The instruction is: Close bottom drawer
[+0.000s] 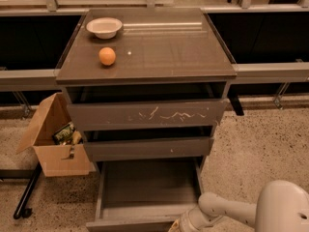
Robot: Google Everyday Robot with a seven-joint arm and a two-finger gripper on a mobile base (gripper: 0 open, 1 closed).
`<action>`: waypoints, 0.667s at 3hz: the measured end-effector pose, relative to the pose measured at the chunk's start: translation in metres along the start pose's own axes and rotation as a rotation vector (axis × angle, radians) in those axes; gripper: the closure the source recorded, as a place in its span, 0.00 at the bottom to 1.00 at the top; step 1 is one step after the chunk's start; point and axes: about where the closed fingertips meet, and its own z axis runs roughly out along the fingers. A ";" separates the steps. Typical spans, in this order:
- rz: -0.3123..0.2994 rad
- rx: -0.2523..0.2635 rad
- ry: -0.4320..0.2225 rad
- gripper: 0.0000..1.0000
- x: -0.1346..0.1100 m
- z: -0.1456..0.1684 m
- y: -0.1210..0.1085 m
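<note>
The bottom drawer point(147, 182) of the dark grey-brown cabinet is pulled far out toward me, its shallow grey interior empty. Its front edge point(130, 224) runs along the bottom of the camera view. My gripper point(179, 226) is at the drawer's front right corner, at the very bottom edge of the view, at the end of my white arm point(227, 211). Most of the gripper is cut off by the frame edge.
Above are the middle drawer front point(149, 149) and the scratched top drawer front point(147, 114), both slightly open. A white bowl point(104, 27) and an orange point(107, 56) sit on the cabinet top. An open cardboard box point(50, 139) stands on the floor at left.
</note>
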 end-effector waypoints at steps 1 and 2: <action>-0.006 0.083 -0.028 1.00 0.003 -0.002 -0.020; -0.006 0.088 -0.029 0.82 0.004 -0.003 -0.021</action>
